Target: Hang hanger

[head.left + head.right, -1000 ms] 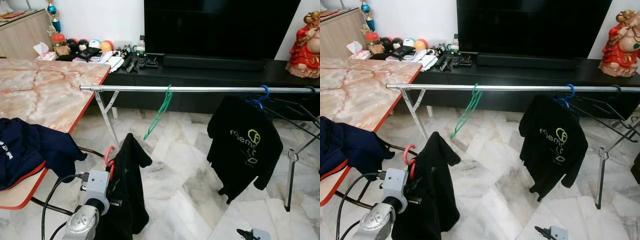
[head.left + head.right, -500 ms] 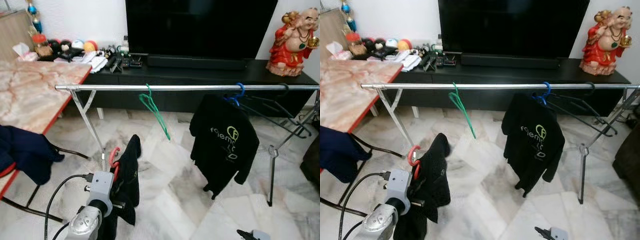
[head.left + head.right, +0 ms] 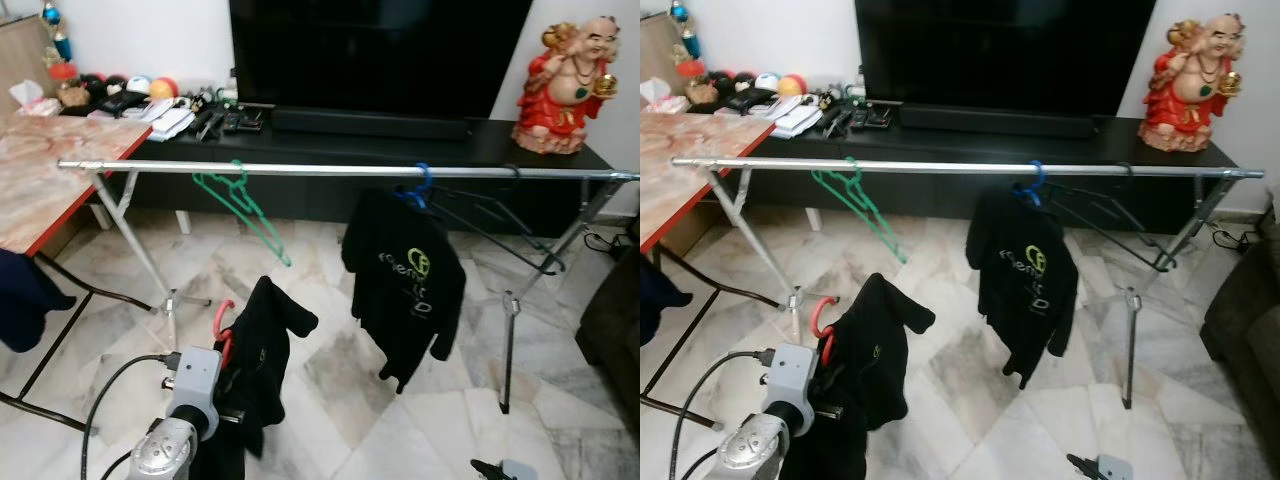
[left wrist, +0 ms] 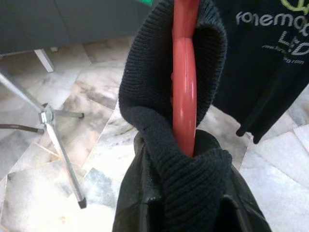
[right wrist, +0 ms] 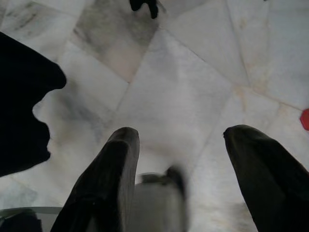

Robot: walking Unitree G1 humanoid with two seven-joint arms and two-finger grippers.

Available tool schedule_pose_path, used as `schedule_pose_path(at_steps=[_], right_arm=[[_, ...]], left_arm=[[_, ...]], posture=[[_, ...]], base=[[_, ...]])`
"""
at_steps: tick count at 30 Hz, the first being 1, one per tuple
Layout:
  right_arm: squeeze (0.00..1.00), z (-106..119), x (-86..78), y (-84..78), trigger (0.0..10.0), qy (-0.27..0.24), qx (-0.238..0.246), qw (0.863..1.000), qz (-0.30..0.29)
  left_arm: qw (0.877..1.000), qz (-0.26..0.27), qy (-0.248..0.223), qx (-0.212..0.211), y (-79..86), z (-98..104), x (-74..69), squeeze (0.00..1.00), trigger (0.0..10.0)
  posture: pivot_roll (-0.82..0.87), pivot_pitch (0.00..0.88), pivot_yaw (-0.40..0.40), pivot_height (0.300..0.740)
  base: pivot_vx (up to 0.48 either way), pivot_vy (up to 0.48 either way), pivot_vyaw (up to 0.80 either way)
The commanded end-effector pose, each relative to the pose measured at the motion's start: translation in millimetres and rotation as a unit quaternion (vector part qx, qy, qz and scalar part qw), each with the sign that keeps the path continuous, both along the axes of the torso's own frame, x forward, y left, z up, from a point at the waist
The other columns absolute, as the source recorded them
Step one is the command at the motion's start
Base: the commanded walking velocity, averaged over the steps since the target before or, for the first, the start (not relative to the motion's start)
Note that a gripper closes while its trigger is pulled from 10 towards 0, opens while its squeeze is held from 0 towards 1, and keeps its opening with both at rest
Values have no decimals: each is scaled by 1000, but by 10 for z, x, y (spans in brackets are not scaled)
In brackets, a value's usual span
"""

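A red hanger [image 3: 218, 318] carries a black garment [image 3: 268, 365], held low at the lower left, in front of and below the silver rail [image 3: 300, 168]. My left gripper [image 3: 230, 368] is shut on the hanger's neck, its fingers buried in the cloth. In the left wrist view the red hook [image 4: 184, 96] rises out of the black collar [image 4: 145, 96]. My right gripper [image 5: 186, 159] hangs open over the marble floor, with nothing between its fingers [image 5: 113, 179].
On the rail hang a green hanger [image 3: 240, 200], a black T-shirt [image 3: 405, 285] on a blue hanger, and black bare hangers [image 3: 490, 215]. Rack legs [image 3: 135, 255] stand on the floor. A marble table [image 3: 40, 165] is left, a dark sofa [image 3: 615, 310] right, a TV stand [image 3: 350, 135] behind.
The camera has swung to the right and drawn back, so the whole rail now shows. The green hanger has swung on the rail. My left gripper still holds the red hanger.
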State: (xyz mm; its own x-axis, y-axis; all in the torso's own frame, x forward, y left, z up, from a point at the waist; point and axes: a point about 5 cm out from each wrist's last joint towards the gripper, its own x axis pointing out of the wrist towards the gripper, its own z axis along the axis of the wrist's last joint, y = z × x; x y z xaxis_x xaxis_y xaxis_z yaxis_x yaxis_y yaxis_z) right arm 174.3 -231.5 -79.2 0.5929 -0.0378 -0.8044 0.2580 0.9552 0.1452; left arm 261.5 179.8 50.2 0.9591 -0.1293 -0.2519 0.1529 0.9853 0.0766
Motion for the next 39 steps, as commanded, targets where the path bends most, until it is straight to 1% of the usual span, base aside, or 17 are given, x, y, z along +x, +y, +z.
schedule_pose_path(at_steps=[1, 6, 7, 13, 15, 19, 25, 28, 32, 37, 39], right_arm=[[0, 7, -11, -49, 10000, 1, -4, 1000, -8], [0, 9, -6, -47, 10000, 0, -3, 1000, -7], [0, 9, -6, -47, 10000, 0, -3, 1000, -7], [0, 10, -3, -48, 10000, 0, -4, 1000, -6], [0, 10, -4, -49, 10000, 1, -4, 1000, -5], [0, 10, -5, -51, 10000, 1, -4, 1000, -5], [0, 11, -2, -46, 10000, -1, -2, 1000, -4], [0, 9, -3, -37, 10000, -1, 0, 1000, 3], [0, 11, 3, -24, 10000, -3, -1, 1000, 14], [0, 8, 3, -10, 10000, -4, 3, 1000, 15], [0, -1, -8, 4, 10000, -1, 11, 1000, 8]], left_arm=[[1000, -7, -23, 0, -54, 96, 44, 0, 10000], [1000, 3, -22, 3, -65, 98, 55, 0, 10000], [1000, 9, -22, 5, -60, 97, 60, 0, 10000], [998, 36, -35, -23, -46, 141, 92, 0, 10000], [998, 41, -39, -13, -34, 159, 97, 0, 10000], [997, 62, -48, -19, 11, 191, 112, 0, 10000], [993, 96, -58, -21, 80, 228, 133, 0, 10000], [990, 119, -61, -31, 137, 239, 132, 0, 10000], [990, 122, -60, -33, 166, 241, 133, 0, 10000], [990, 122, -62, -30, 199, 260, 136, 0, 10000], [990, 123, -63, -29, 218, 265, 144, 0, 10000]], posture=[[-29, 27, -6, 740], [-30, 27, -9, 740], [-30, 26, -11, 740], [-30, 26, -14, 740], [-30, 24, -18, 740], [-30, 25, -19, 740], [-31, 22, -21, 740], [-29, 21, -22, 740], [-27, 19, -21, 740], [-27, 18, -19, 740], [-28, 13, -18, 740]], base=[[0, -465, 0], [0, -377, 0], [0, 0, 0], [0, 0, 0], [0, 0, 0], [0, 0, 0], [326, 0, 0], [454, 0, 0], [480, 0, 0], [480, 0, 741], [480, 0, 0]])
